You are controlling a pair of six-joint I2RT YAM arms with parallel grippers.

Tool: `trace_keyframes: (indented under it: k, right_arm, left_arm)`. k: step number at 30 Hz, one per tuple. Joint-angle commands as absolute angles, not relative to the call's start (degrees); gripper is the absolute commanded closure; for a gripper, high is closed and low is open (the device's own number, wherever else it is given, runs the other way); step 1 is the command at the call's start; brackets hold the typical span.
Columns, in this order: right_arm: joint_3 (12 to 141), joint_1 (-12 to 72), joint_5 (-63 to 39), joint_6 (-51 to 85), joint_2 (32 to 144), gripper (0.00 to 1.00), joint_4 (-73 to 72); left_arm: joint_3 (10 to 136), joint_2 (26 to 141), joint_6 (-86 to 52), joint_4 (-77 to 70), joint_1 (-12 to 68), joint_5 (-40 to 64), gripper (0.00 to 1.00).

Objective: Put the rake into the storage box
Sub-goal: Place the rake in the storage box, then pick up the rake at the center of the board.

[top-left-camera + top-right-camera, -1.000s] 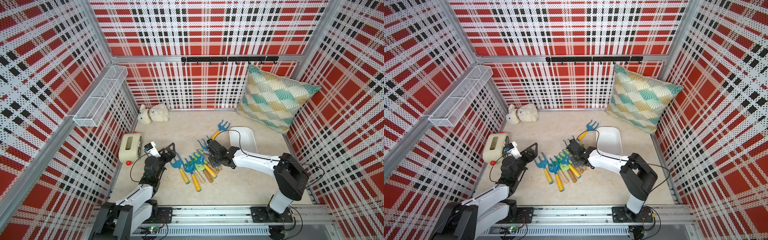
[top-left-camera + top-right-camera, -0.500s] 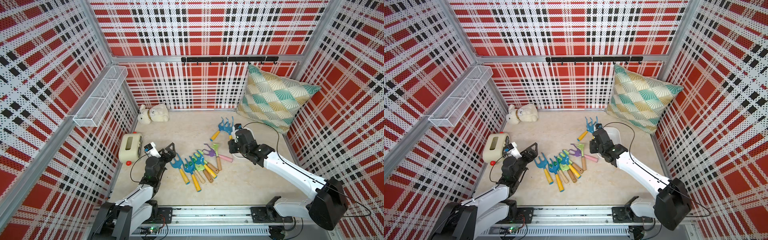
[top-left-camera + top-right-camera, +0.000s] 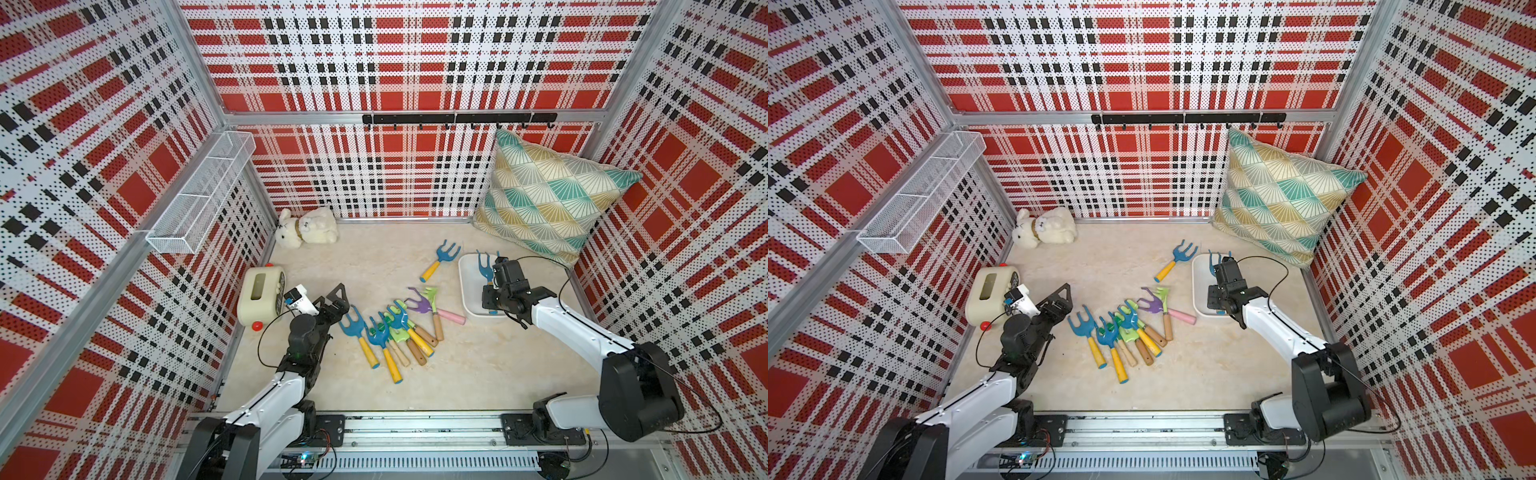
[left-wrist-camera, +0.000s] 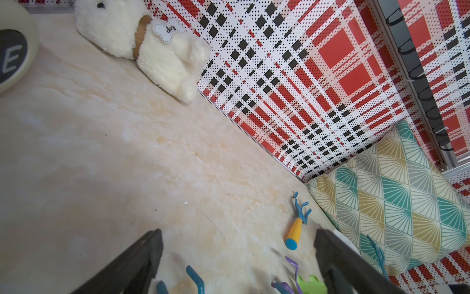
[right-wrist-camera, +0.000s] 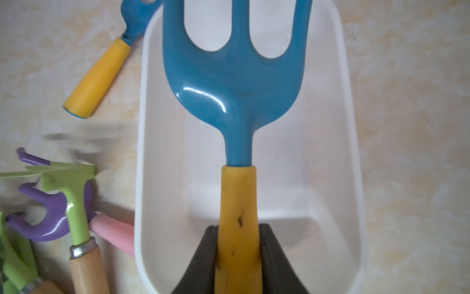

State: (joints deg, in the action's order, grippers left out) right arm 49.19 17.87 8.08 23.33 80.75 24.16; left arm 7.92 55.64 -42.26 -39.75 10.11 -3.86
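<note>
**Rake poised over the tub: the far rim is the hazard**

The right tool (image 5: 238, 228) is clenched on the yellow handle of the blue-headed rake (image 5: 234, 84), holding it lengthwise over the hollow of the white storage box (image 5: 142, 152). How high the rake hangs above the box floor cannot be told. The left tool (image 3: 332, 301) stands spread wide and empty, beside the heap of toy garden tools (image 3: 399, 328) and well apart from the box.

The likeliest fault is length. In a top view the tines (image 3: 483, 262) reach close to the box's far rim, and the box looks barely longer than the rake. If the tool lets go without drawing back a little, the tines could land on the rim and leave the rake propped half out.

A drop from height is the second risk: the smooth, hard plastic rake may bounce or skid over the low wall, and the light tub could slide on the bench.

If the tool lowers first, its fingers may strike the near wall and tip the tub. The purple rake's pink handle (image 5: 114, 231) lies against or just beside the outer wall, so a shoved tub would disturb it. A second blue rake (image 3: 439, 262) lies close by on the same side.
</note>
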Motion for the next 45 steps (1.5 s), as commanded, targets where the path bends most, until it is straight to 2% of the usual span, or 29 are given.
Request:
trace_keyframes:
  k: [1,3,5,7,8,14,20,24,31,36,45]
  right_arm:
    - [51.76,17.41,8.58,21.68,83.35,0.76,23.18]
    - [52.62,17.4,9.73,21.44,84.46,0.69,23.71]
    - [52.99,17.37,10.78,21.04,84.99,0.47,24.04]
    - [53.34,17.14,11.2,20.7,85.25,0.3,24.39]
    - [53.35,17.14,11.42,20.57,85.21,0.26,24.48]
    - [52.92,17.15,8.71,20.34,82.93,0.29,24.56]
    - [49.01,18.7,-6.47,20.9,75.29,0.33,21.11]
    - [47.86,23.07,-9.99,21.22,71.93,0.33,21.31]
    - [49.33,30.41,-8.53,21.0,74.47,0.37,23.24]
    - [51.11,35.75,-2.61,22.63,79.74,0.4,24.49]
    - [51.83,39.32,1.05,25.81,88.24,0.49,22.04]
  left_arm:
    - [8.34,56.1,-41.48,-38.76,10.42,-4.7,0.0]
    - [8.6,56.81,-41.48,-38.76,10.45,-4.57,0.0]
    - [8.92,57.42,-41.53,-38.76,10.59,-4.57,0.0]
    - [8.97,57.7,-41.57,-38.76,10.67,-4.7,0.0]
    - [8.98,57.82,-41.57,-38.74,10.65,-4.79,0.0]
    - [9.14,57.84,-41.57,-38.4,10.75,-5.24,0.01]
    - [9.1,57.98,-41.56,-38.14,10.81,-6.13,0.02]
    - [9.4,58.75,-41.74,-38.14,10.79,-6.06,0.02]
    - [9.84,59.93,-41.75,-38.1,10.72,-6.24,0.02]
    - [9.68,59.66,-41.66,-37.92,10.76,-6.56,0.03]
    - [9.67,59.74,-41.75,-37.88,10.81,-6.68,0.03]
